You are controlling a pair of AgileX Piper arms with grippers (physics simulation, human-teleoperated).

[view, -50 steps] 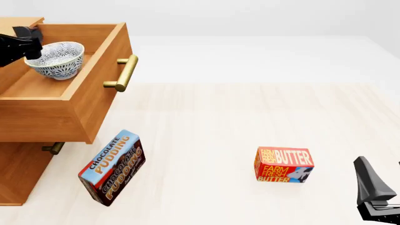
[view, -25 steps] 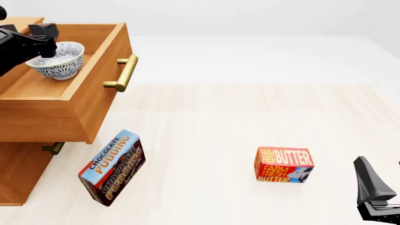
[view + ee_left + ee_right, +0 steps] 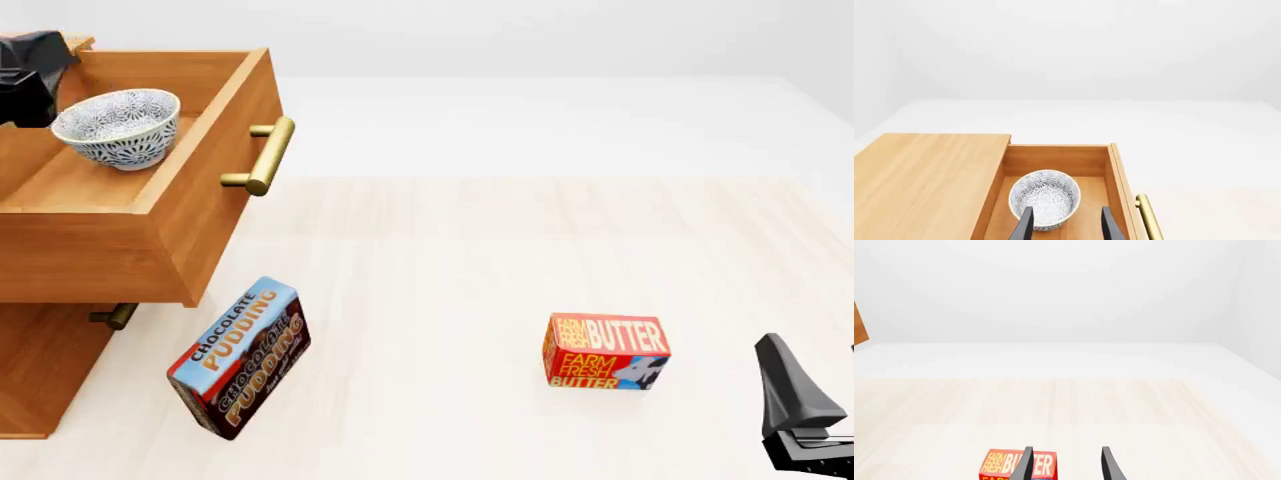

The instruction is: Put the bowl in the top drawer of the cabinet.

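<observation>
Bowl sits in the pulled-out top drawer

Bowl rests upright on the floor of the top drawer, toward the back, nothing touching it. The drawer stands pulled well out of the cabinet, its brass handle facing the open tabletop. A lower drawer stays shut underneath, only a bit of its handle showing.

From the left wrist view, the left gripper hangs above the drawer with its jaws spread apart and empty; the bowl lies below and just beyond the fingertips, apart from them. In the front view only a dark piece of that arm shows at the far left edge, above the bowl.

The right gripper is low at the right side of the tabletop, jaws likewise parted and holding nothing. A red butter box stands on the tabletop just ahead of it; in the front view the same box sits right of centre. A chocolate pudding box lies tilted near the cabinet's front corner, below the open drawer, well apart from the butter.
</observation>
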